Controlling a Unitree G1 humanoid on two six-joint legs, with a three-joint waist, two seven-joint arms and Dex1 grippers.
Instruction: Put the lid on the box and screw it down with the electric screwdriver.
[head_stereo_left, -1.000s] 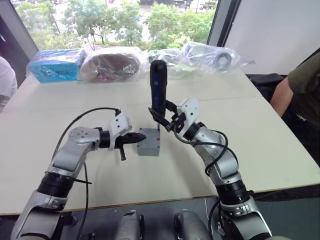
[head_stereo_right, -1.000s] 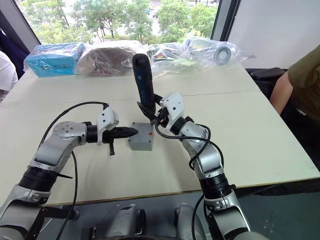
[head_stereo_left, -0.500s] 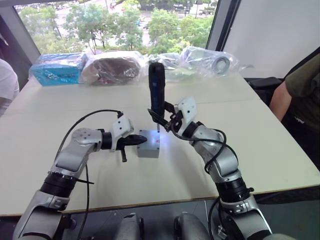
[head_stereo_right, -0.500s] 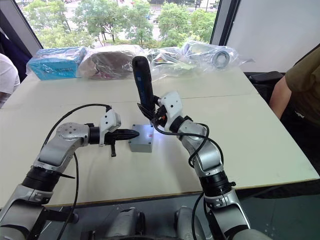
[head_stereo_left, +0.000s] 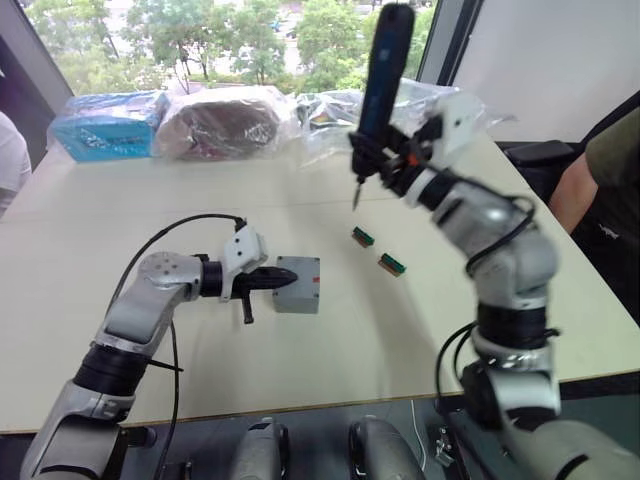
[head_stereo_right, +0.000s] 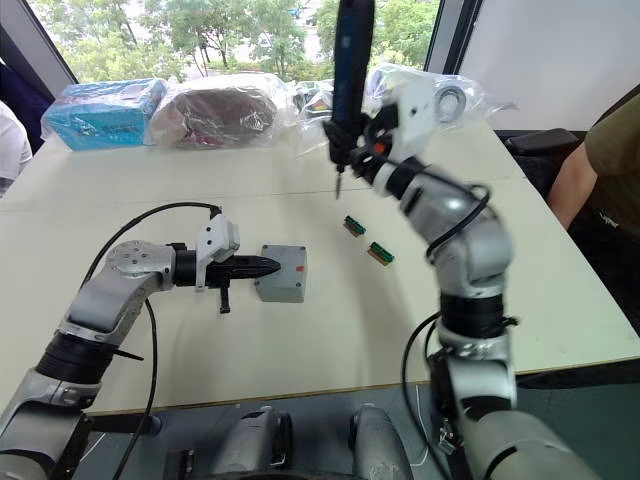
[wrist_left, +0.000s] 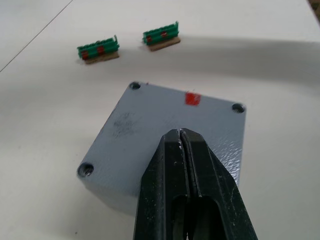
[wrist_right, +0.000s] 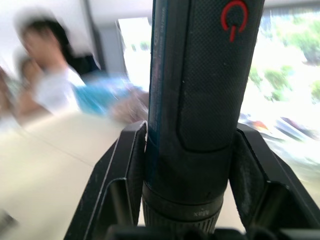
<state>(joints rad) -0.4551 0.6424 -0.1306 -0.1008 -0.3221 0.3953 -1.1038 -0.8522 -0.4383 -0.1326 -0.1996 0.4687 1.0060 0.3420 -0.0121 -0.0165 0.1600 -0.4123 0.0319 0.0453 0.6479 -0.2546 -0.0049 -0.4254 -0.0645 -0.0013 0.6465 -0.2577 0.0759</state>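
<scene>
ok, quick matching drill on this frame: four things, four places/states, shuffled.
Things:
1. screwdriver
2. lid
3. left gripper
4. green blocks

States:
A. shut, tips resting on the grey top
B. lying on the table beside the box
C. held upright above the table in the right gripper
D. sitting on the box, red mark on top

Pairs: 1-C, 2-D, 3-A, 4-B

Lidded box at table centre, screwdriver held high

The lid (wrist_left: 170, 120) sits on the box (head_stereo_left: 297, 285); two terminal blocks (head_stereo_left: 378, 251) lie at its 2 o'clock. Left gripper (head_stereo_left: 283, 277) touches the lid from 9 o'clock; the electric screwdriver (head_stereo_left: 377, 84) hangs above, toward 1 o'clock.
</scene>
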